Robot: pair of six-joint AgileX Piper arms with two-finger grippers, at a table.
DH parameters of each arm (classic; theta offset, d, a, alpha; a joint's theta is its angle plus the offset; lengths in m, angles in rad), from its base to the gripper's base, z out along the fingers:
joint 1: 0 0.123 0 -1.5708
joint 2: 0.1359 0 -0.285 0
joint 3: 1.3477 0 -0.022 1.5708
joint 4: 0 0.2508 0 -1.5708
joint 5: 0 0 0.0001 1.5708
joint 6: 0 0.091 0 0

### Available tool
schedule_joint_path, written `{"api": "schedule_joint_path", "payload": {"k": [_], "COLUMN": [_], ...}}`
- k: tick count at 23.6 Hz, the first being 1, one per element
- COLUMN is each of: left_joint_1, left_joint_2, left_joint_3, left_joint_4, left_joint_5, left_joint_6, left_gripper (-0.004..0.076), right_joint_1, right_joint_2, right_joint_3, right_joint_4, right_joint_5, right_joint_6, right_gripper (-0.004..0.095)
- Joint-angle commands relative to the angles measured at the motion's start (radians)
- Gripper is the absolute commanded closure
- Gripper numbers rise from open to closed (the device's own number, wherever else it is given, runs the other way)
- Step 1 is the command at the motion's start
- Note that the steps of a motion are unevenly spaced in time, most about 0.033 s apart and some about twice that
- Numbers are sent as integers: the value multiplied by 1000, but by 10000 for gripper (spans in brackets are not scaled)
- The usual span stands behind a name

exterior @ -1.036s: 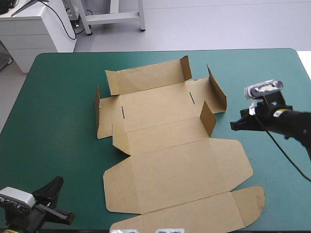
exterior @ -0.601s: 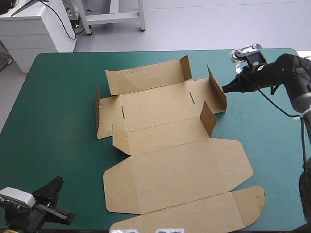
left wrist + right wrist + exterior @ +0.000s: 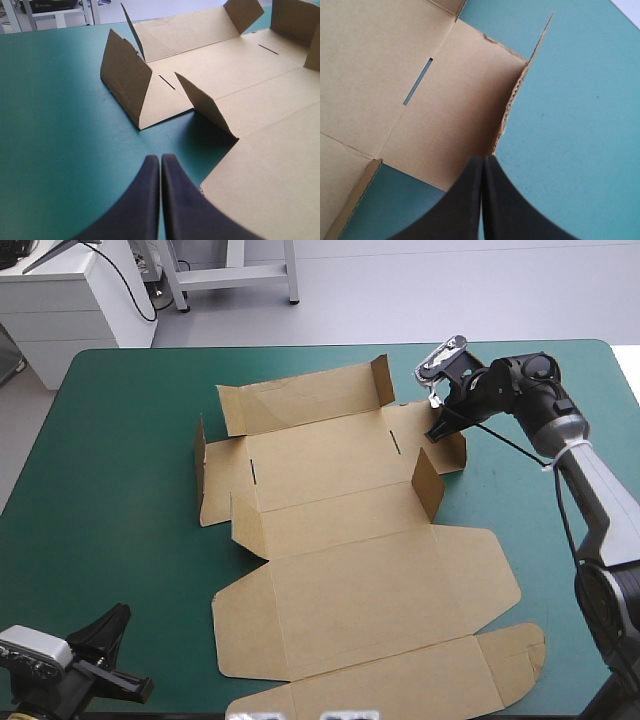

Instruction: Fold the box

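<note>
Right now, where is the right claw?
In the high view, the right claw sits at the far right part of the table, its shut tip at the upright right-side flap of the box.

The box (image 3: 350, 540), a flat cut sheet of brown cardboard, is plain brown with paler crease lines. Its cut edge (image 3: 512, 100) shows a wavy corrugated pattern. Teal-green shows through the narrow slot (image 3: 417, 82) at its 1 o'clock. The teal-green tabletop cover (image 3: 120, 490) is unpatterned. The left tool (image 3: 161, 165) and right tool (image 3: 483, 162) have black fin-shaped fingers.
</note>
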Motion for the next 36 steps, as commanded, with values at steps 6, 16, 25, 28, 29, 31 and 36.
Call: {"api": "schedule_joint_path", "payload": {"k": [6, 16, 25, 28, 29, 31, 36], "left_joint_1": [-4, -4, -4, -4, -4, -4, -4], "left_joint_2": [-2, -2, -2, -2, -2, -2, -2], "left_joint_3": [-32, -32, -32, -32, -32, -32, -32], "left_joint_4": [-7, -7, -7, -7, -7, -7, -7], "left_joint_5": [-77, -77, -77, -77, -77, -77, -77], "left_joint_6": [-9, -9, -9, -9, -9, -9, -9], "left_gripper": [731, 731, 731, 731, 731, 731, 731], "right_joint_1": [-1, -1, -1, -1, -1, -1, 11], "right_joint_2": [64, 86, 152, 160, 160, 160, 158], "right_joint_3": [-32, -32, -32, -32, -32, -37, -159], "right_joint_4": [-8, -44, -57, -79, -92, -127, -109], "right_joint_5": [-119, -185, -180, -176, -179, -182, -122], "right_joint_6": [2, 63, 70, 105, 124, 144, -38], "right_gripper": [420, 312, 369, 452, 513, 701, 929]}}
